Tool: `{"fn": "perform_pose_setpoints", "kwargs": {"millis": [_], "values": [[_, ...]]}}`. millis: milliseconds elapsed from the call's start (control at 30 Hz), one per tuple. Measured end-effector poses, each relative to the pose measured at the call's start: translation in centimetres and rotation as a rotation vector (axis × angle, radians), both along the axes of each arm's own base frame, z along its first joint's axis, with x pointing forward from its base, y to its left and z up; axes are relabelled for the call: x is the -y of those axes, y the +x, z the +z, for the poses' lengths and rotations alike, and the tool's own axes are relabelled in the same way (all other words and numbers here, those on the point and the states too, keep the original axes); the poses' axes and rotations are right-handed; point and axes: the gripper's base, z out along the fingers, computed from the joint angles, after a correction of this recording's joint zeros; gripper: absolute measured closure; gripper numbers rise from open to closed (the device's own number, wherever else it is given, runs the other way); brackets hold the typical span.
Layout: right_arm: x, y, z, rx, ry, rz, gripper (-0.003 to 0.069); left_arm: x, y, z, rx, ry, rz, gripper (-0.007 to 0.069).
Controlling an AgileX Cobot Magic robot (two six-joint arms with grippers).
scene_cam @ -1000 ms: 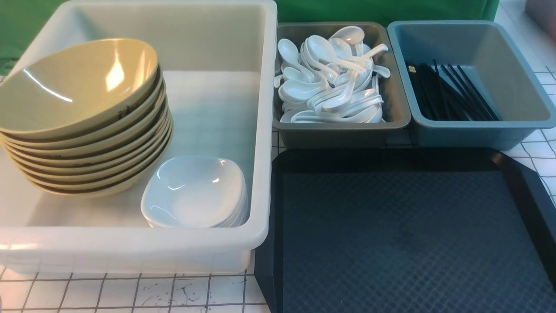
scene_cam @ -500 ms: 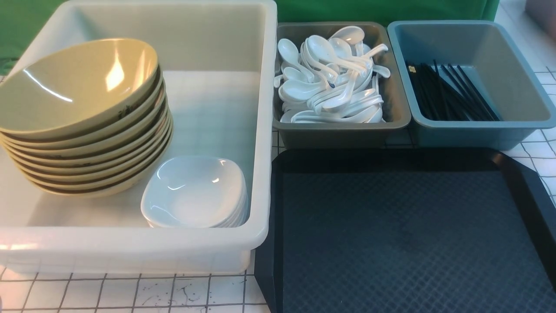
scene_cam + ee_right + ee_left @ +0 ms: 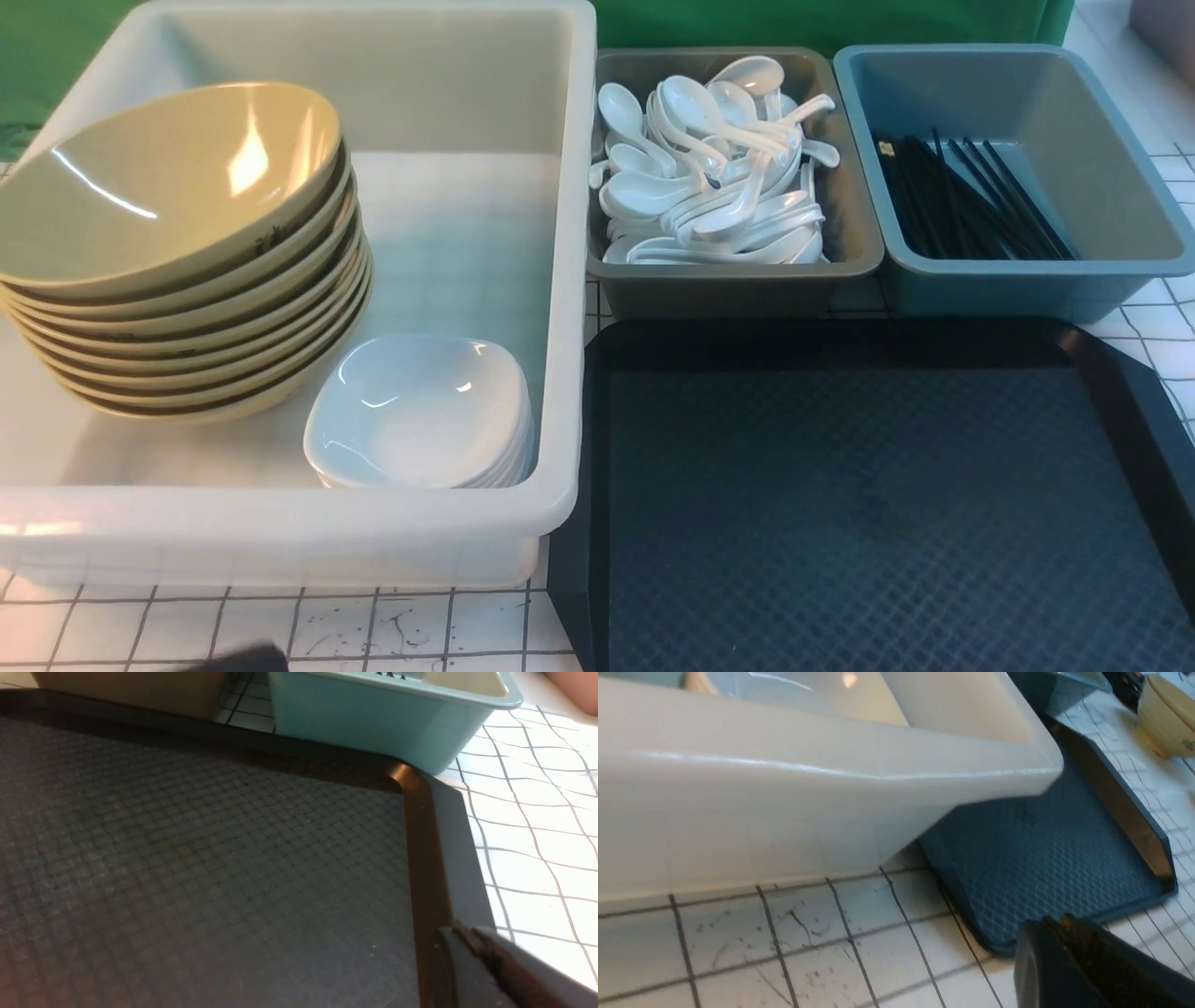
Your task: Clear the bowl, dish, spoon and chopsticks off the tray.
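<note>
Step in hand: clearing of the tray [image 3: 868, 504] appears complete; its visible floor carries no tableware.
Left fingers [image 3: 1064, 926]: together, no gap, nothing held; over the worktop [image 3: 373, 630], on the near side of the white tub [image 3: 280, 513].
Right fingers [image 3: 472, 942]: together, nothing held; near the tray's right-hand rim.
Bowl location: beyond the left fingers, in the tub, within the stack of olive bowls [image 3: 177, 196]; which 1 is the task's cannot be told.
Dish location: beyond the left fingers and to their right, in the stack of white dishes [image 3: 415, 411] inside the tub.
Spoon location: ahead of the right fingers and to their left, in the grey bin [image 3: 728, 289], among the spoons [image 3: 653, 196].
Chopsticks location: ahead of the right fingers, in the blue bin [image 3: 1027, 271], among the black chopsticks [image 3: 915, 205].
Bowl attitude: top bowl tilted, mouth up; round, no long axis.
Dish attitude: mouth up; no marked long axis.
Spoon axis: handles point in mixed directions.
Chopstick axis: mostly from far left to near right.
Next move: no further grasp appears required; open the right fingers and park the arms clear of the rims.
</note>
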Motion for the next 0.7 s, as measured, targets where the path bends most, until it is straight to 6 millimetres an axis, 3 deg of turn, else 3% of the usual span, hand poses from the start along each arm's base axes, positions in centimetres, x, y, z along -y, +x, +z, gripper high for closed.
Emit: {"fn": "perform_pose_setpoints", "kwargs": {"millis": [167, 300, 400, 700], "values": [[0.0, 0.0, 0.0, -0.001, 0.000, 0.000, 0.0615, -1.9, 0.8, -0.1, 0.147, -0.120, 0.339, 0.0626], [0.0, 0.0, 0.0, -0.001, 0.000, 0.000, 0.0612, -3.2, 0.8, -2.9, 0.160, -0.129, 0.569, 0.0626], [0.0, 0.0, 0.0, 0.000, 0.000, 0.000, 0.0607, -3.5, 1.0, -4.7, 0.107, -0.136, 0.648, 0.0626], [0.0, 0.0, 0.0, 0.001, 0.000, 0.000, 0.0600, -3.4, 0.9, -5.3, 0.024, -0.202, 0.670, 0.0626]]}}
